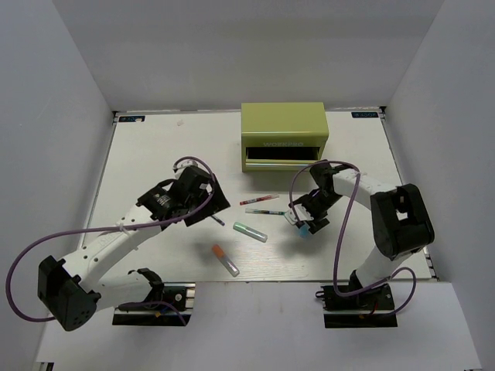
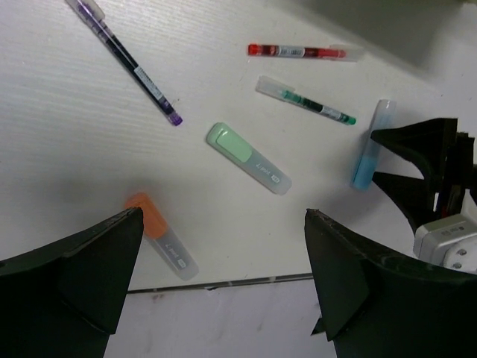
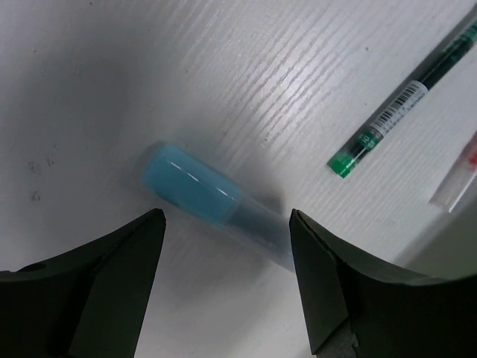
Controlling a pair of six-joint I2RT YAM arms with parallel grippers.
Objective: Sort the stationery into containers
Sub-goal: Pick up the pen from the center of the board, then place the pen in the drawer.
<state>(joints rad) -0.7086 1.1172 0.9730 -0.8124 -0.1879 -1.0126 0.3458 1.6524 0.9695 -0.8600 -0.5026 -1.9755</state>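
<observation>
Lowest in the overhead frame, just left of bottom centre, the orange-capped marker (image 1: 226, 260) lies alone on the white table (image 1: 155, 154); in my left wrist view its orange cap sits beside my left finger at lower left. A little higher in the overhead frame lies the green-capped marker (image 1: 250, 232), in the middle of my left wrist view.

My left gripper (image 1: 207, 202) hangs left of centre in the overhead frame, its jaws spread wide with nothing between them but bare table. A thin pen with a purple tip (image 1: 216, 219) lies just beside it, slanting across the upper left of my left wrist view.

My right gripper (image 1: 304, 224) sits right of centre, tilted down over the light-blue marker (image 1: 297, 222). In my right wrist view the marker (image 3: 201, 190) lies flat on the table and runs into the gap between my two fingers, and I see table showing on either side of it, so the jaws stand apart and grip nothing.

Higher in the overhead frame, between my two grippers, the green pen (image 1: 264, 211) and the red pen (image 1: 259, 199) lie nearly parallel, close together but apart. At top centre stands the olive-green tool chest (image 1: 283, 135), with a dark slot along its front.
</observation>
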